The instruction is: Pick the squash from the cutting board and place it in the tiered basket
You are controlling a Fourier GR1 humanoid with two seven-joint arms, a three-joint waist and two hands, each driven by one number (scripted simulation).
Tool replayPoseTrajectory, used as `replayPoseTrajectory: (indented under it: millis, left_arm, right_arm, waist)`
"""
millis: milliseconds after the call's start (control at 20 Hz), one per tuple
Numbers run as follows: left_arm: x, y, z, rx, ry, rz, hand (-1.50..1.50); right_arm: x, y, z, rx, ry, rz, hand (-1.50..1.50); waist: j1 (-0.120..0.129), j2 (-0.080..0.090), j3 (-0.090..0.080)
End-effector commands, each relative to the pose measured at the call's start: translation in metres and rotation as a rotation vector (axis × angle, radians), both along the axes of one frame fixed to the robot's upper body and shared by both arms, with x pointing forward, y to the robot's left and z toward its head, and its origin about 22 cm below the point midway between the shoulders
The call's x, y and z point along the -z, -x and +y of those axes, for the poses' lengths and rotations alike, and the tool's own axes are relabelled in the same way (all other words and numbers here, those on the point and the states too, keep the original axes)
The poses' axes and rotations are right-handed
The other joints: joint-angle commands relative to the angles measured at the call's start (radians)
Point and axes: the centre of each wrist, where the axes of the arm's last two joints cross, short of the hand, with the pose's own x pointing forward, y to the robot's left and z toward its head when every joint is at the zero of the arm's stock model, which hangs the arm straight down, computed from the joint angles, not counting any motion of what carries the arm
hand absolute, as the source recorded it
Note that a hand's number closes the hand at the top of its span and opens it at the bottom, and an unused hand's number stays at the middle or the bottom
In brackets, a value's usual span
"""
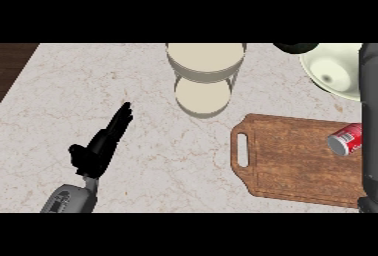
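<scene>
— Across the whole view, what do you have?

— Pale marbled counter [148,125], top to bottom. The biggest thing on it is the brown cutting board [295,170] at the lower right, with its handle slot facing left. Along the view's right edge my right forearm [367,125] runs up past the board's far end.

— And the tiered basket?

— The tiered basket [205,62] sits at top centre, two cream round tiers one over the other, and both show bare cream inside. A pale bowl [332,75] sits at the top right, near the basket.

— Hands?

— My left hand [100,145] hangs over bare counter at the lower left, released, with fingers straight and pointing up and to the right. It is well apart from the board. My right hand [295,47] is only a black shape at the top edge, between basket and bowl. Clenched or released, I cannot tell.

— The squash?

— I cannot tell where it is. On the board I see only a red can [345,139] lying on its side near the right edge, just beside my forearm.
</scene>
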Motion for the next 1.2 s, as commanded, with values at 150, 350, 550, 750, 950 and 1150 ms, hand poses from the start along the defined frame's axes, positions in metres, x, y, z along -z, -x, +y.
replayPoseTrajectory:
  millis: [150, 350, 550, 750, 950, 1150]
  left_arm:
    - [0.0, -0.009, 0.005, -0.002, -0.021, -0.016, 0.0]
    - [0.005, 0.006, 0.008, -0.017, -0.003, 0.003, 0.0]
    - [-0.001, 0.001, 0.001, 0.003, -0.004, -0.016, 0.0]
    - [0.005, -0.002, -0.018, 0.019, 0.01, -0.001, 0.0]
    - [-0.001, -0.003, -0.016, 0.032, 0.006, -0.014, 0.0]
    - [-0.002, -0.008, -0.015, 0.003, 0.005, 0.0, 0.0]
  right_arm:
    - [-0.003, -0.049, 0.052, -0.042, 0.005, 0.052, 1.5]
    - [-0.001, -0.067, 0.074, -0.072, 0.033, 0.095, 1.5]
    - [0.029, -0.081, 0.103, -0.072, -0.006, 0.074, 1.5]
    - [0.045, -0.087, 0.126, -0.097, -0.006, 0.111, 1.5]
    - [0.054, -0.093, 0.127, -0.133, -0.08, 0.135, 1.5]
    - [0.063, -0.089, 0.155, -0.142, -0.146, 0.163, 1.5]
  waist:
    - [-0.001, 0.004, 0.0]
    - [0.012, 0.005, 0.0]
    - [0.015, 0.009, 0.0]
    - [0.009, 0.009, 0.0]
    - [0.01, 0.008, 0.001]
    - [0.008, 0.008, 0.0]
